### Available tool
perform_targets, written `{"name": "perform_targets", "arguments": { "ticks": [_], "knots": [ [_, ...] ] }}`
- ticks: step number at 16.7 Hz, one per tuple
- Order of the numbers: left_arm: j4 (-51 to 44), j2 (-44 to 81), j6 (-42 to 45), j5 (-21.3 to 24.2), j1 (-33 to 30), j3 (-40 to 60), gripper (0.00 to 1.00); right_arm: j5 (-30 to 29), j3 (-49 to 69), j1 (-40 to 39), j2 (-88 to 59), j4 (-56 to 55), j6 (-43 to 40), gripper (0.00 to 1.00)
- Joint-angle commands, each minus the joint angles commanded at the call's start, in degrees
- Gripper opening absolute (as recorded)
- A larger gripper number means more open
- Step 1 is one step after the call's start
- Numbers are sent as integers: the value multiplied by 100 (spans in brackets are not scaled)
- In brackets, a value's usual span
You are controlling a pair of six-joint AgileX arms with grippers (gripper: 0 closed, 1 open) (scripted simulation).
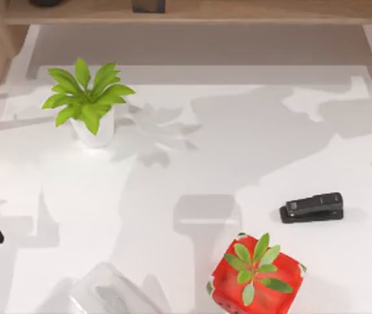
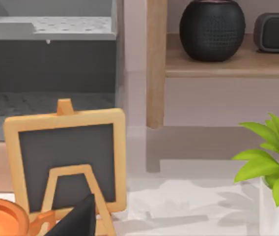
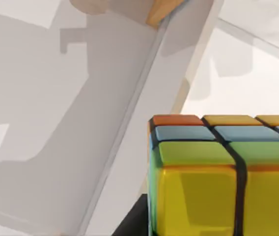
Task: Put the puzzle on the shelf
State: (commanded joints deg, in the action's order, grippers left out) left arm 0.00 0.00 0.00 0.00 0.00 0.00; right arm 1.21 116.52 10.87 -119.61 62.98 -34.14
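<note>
White tabletop (image 1: 173,163) below a tan shelf (image 1: 238,12): the puzzle (image 3: 218,177) sits right up against the right wrist camera; whether the right claw grips it cannot be told.

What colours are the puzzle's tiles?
Yellow, green, blue and orange tiles on a black body; the puzzle shows best in the right wrist view.

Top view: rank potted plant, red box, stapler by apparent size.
1. Red box, cut off by the frame edge, and potted plant: look about alike, not ranked.
2. Stapler: clearly smallest.
</note>
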Motion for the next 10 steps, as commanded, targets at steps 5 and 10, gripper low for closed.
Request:
{"name": "perform_targets", "arguments": {
  "ticks": [5,10],
  "knots": [
    [0,0,0,0,0,0,100,-342,-2726,-1602,826,-2459,173,0],
    [0,0,0,0,0,0,100,-735,-4856,-3023,925,-6233,681,0]
  ]
}}
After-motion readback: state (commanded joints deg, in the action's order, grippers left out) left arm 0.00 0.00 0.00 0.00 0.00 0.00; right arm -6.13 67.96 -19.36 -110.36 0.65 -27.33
